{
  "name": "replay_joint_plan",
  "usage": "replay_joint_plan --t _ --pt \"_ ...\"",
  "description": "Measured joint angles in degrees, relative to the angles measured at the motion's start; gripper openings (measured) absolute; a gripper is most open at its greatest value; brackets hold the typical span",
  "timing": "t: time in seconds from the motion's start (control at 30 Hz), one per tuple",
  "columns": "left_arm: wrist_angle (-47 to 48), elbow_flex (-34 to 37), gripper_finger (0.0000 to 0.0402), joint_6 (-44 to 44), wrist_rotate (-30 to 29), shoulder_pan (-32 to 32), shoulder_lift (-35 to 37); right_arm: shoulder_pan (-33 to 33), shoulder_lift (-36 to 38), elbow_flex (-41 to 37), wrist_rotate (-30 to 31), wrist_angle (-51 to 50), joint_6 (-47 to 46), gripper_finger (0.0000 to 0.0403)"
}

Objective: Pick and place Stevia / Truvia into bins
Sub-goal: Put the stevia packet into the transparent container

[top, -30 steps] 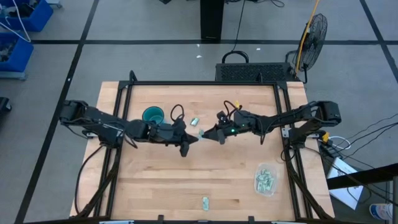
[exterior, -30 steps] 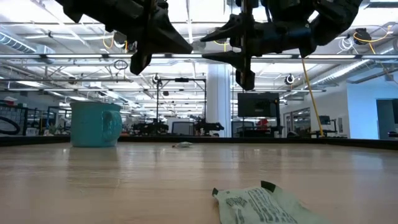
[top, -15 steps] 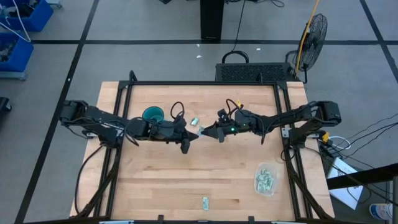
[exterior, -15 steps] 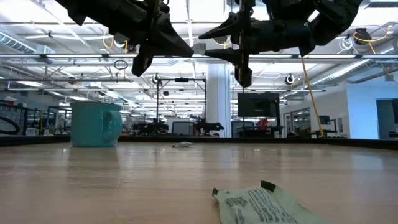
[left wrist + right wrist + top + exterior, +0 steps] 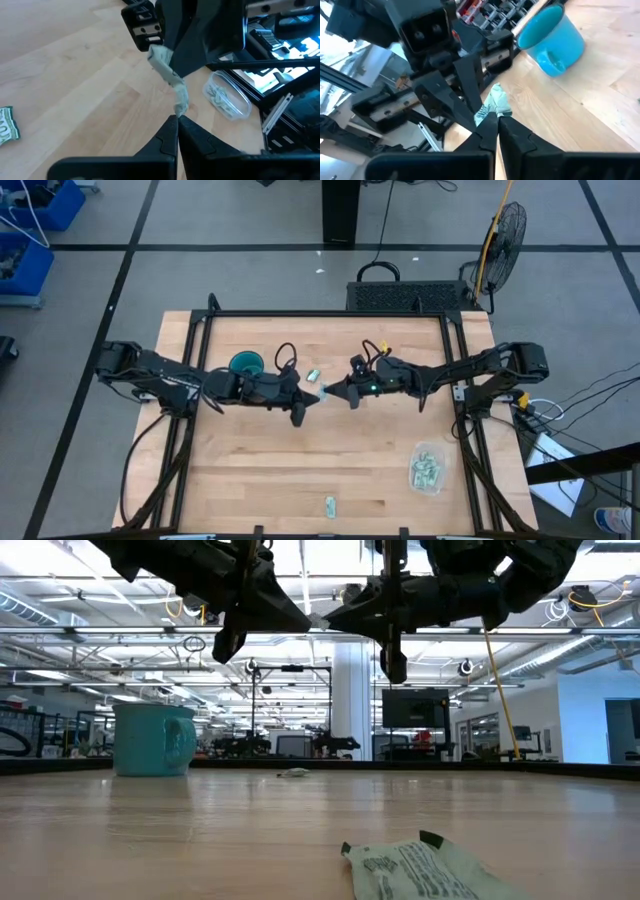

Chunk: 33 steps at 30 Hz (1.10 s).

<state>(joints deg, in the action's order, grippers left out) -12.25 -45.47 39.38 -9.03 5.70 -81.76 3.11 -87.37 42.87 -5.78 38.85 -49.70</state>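
High view shows my wooden tabletop (image 5: 250,470) on grey floor; both claws (image 5: 316,396) (image 5: 334,393) pinch one sachet (image 5: 170,80) midair, which wrist views reveal.

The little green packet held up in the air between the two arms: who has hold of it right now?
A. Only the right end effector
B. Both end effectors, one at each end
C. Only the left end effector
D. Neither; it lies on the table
B: in the left wrist view the left end effector pinches one end of the packet; the right end effector grips the other.
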Motion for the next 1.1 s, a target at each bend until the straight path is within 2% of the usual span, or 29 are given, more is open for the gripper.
replay_joint_plan --t 0.13,0.33,0.53,0.6,0.67,0.8,0.87,1.0,1.07,1.1 --pt "0.0 0.0 0.004 0.9 0.2 -0.5 0.0 0.0 0.0 0.0 0.0 -1.2 1.2 0.0002" --pt "1.1 0.0 0.0089 1.8 4.5 -0.7 0.0 0.0 0.0 0.0 0.1 -1.4 2.7 0.0002" --pt "2.5 0.0 0.0138 4.6 4.7 0.0 0.0 -0.1 0.0 0.0 -1.7 -2.2 2.2 0.0001" --pt "2.9 0.0 0.0146 4.9 4.8 0.2 0.0 -0.1 0.0 0.0 -7.3 -3.3 2.6 0.0001" --pt "3.2 0.0 0.0148 4.9 5.4 0.4 0.0 -0.5 0.0 0.0 -16.1 -5.8 3.8 0.0001" --pt "3.6 0.0 0.0144 4.9 6.2 0.4 0.0 -3.3 0.1 0.0 -36.1 -19.7 0.4 0.0001" --pt "3.7 0.0 0.014 4.7 6.2 0.4 0.0 -6.2 0.1 0.0 -42.9 -27.5 -4.0 0.0001" --pt "3.9 0.0 0.0132 4.5 6.2 0.4 0.0 -14.6 0.9 0.0 -48.5 -42.2 -7.6 0.0" --pt "4.0 0.0 0.0132 4.4 6.2 0.4 0.0 -18.7 1.9 0.0 -47.8 -48.8 -8.1 0.0" --pt "4.1 0.0 0.0132 4.2 6.1 0.4 0.0 -20.7 2.6 0.0 -45.5 -52.9 -8.1 0.0"
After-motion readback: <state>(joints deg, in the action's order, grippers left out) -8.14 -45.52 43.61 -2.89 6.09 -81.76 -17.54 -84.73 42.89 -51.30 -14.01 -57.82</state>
